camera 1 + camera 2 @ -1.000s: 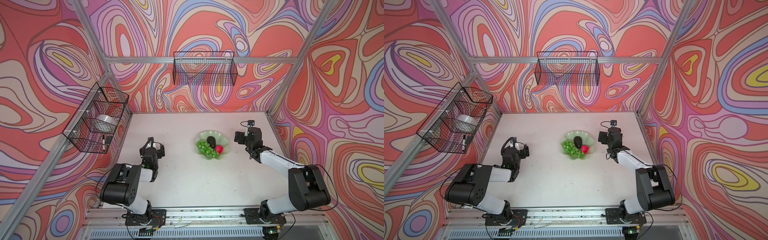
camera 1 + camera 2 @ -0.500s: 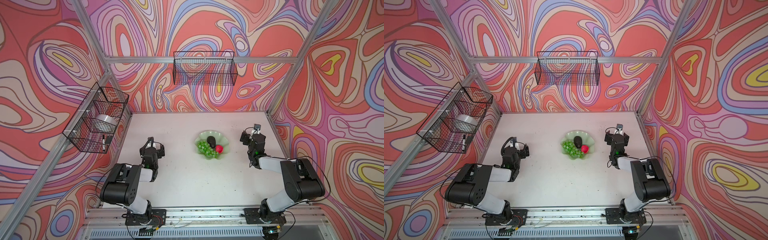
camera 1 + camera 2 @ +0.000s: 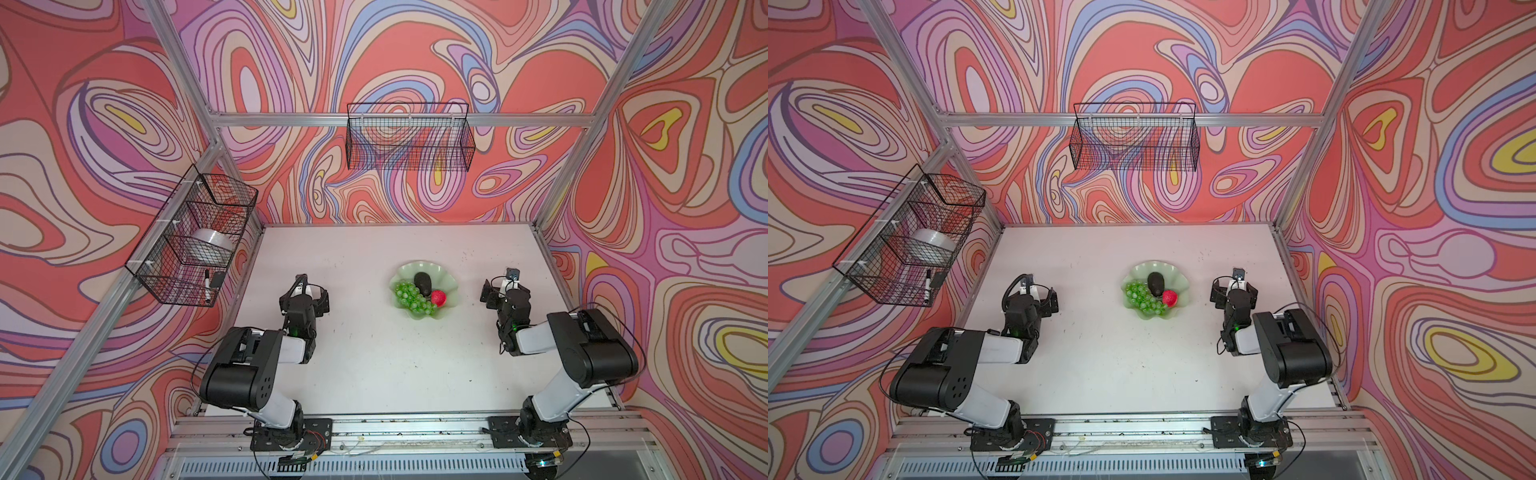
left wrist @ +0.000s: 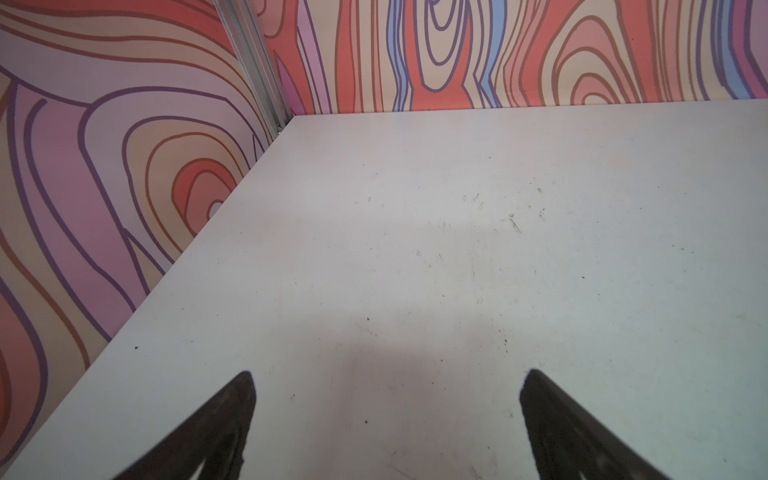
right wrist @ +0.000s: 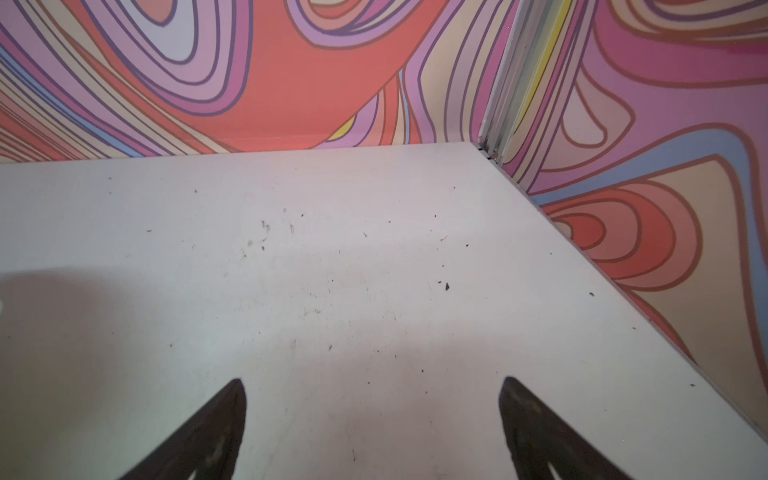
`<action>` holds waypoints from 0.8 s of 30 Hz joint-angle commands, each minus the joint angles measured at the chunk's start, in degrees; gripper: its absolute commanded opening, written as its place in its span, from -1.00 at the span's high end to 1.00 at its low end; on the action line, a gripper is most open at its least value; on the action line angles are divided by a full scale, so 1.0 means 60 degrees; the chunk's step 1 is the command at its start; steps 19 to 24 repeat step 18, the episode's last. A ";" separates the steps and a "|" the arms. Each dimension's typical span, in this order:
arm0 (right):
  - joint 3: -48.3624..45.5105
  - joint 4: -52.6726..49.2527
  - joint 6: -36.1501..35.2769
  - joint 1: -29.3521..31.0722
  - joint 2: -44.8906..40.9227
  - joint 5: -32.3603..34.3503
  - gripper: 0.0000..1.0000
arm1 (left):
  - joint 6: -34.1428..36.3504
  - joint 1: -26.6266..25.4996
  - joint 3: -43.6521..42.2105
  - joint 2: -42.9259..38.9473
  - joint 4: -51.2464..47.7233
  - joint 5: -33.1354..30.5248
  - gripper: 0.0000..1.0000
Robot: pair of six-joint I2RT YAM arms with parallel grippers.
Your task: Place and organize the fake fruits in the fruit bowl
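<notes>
Inspection of the cell, standing at the near edge of the white table (image 3: 374, 365).

Fruit bowl (image 3: 452, 286) (image 3: 1178, 283): pale mint green with a wavy rim. It sits on the table right of centre, about midway between near and far edges. It lies between the two arms, closer to the right one, and touches neither.

Contents, seen in both top views:
- The bunch of green grapes (image 3: 409, 297) (image 3: 1142, 297) lies across the left and near part of the bowl.
- The dark avocado (image 3: 423, 282) (image 3: 1156, 284) rests on the far side of the bunch, near the bowl's middle.
- One red apple (image 3: 438, 297) (image 3: 1170, 298) sits at the right, just beside the avocado and against the grapes.

Left gripper (image 4: 388, 380): low over the table on the left side, well apart from the bowl. Its jaws stand wide apart, and only bare tabletop shows between the fingertips (image 4: 239, 399). It holds nothing.

Right gripper (image 5: 372, 383): low over the table just right of the bowl, clear of the rim. Its jaws are spread wide and hold nothing.

Fixtures: a black wire basket (image 3: 195, 245) hangs on the left wall, holding a white bowl and a marker (image 3: 206, 286). A second wire basket (image 3: 409, 143) hangs on the far wall.
</notes>
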 commanded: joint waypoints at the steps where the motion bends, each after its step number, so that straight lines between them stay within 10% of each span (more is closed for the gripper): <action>1: 0.0095 0.0962 -0.0037 -0.0115 0.0124 -0.0228 -0.97 | 0.0101 0.0085 0.0114 0.0020 0.0040 0.0024 -1.00; 24: 0.0276 0.0516 -0.0089 -0.0125 0.0063 -0.0187 -0.97 | 0.0099 0.0085 0.0113 0.0024 0.0039 0.0031 -1.00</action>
